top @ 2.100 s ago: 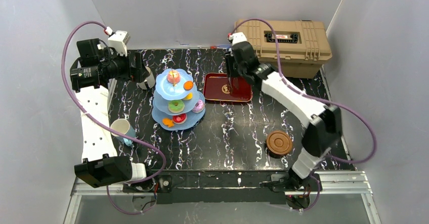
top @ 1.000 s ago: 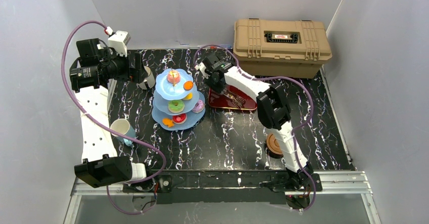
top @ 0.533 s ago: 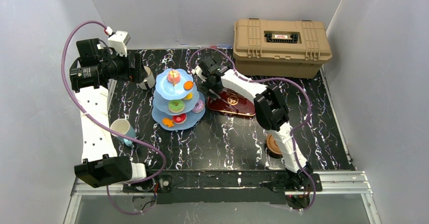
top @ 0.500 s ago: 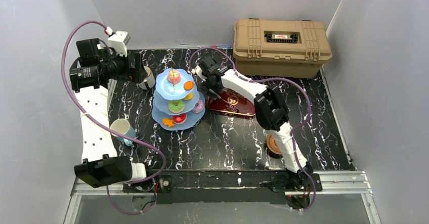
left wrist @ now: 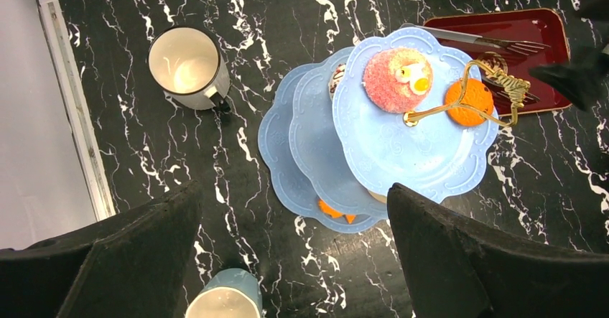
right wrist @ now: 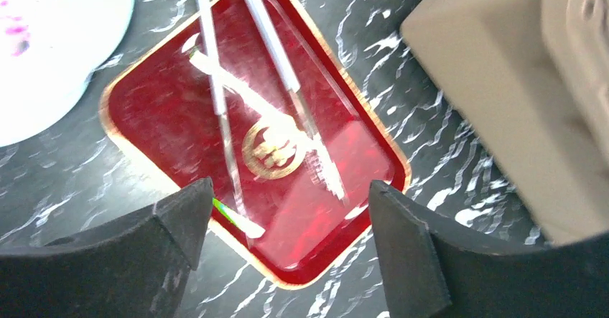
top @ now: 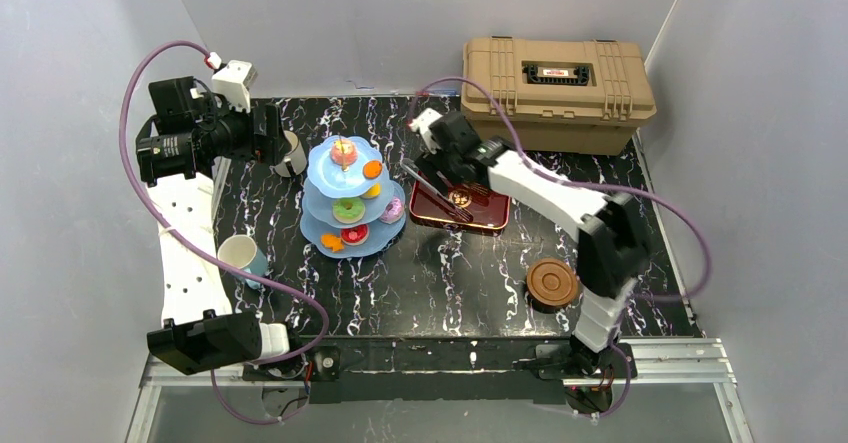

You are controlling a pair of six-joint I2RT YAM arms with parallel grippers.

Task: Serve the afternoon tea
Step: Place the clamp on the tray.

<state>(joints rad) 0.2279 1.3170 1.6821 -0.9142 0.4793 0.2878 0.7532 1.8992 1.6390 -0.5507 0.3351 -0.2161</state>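
Observation:
The light blue three-tier stand [top: 350, 225] [left wrist: 402, 142] stands left of centre, with a pink cake [left wrist: 391, 80], an orange cake [left wrist: 468, 101] and other small toy cakes on its tiers. A silvery-beige cup [top: 291, 153] [left wrist: 188, 68] sits behind it, and a white-and-teal cup [top: 242, 258] [left wrist: 224, 300] sits at the front left. Stacked brown saucers [top: 552, 283] rest at the front right. My left gripper [top: 272, 135] [left wrist: 294, 189] hangs open high over the stand's left side, holding nothing. My right gripper [top: 447, 158] [right wrist: 289, 189] is open and empty above the red tray.
The dark red tray [top: 490, 218] [right wrist: 345, 210] lies askew right of the stand. Metal tongs [top: 432, 185] [right wrist: 215, 81] lie on it and stick out past its left edge. A tan plastic case [top: 556, 88] [right wrist: 503, 103] fills the back right corner.
My right arm has swung its elbow back to the right, uncovering the saucers. Its jaws have opened. The red tray has turned and slid slightly forward. The left arm has not moved.

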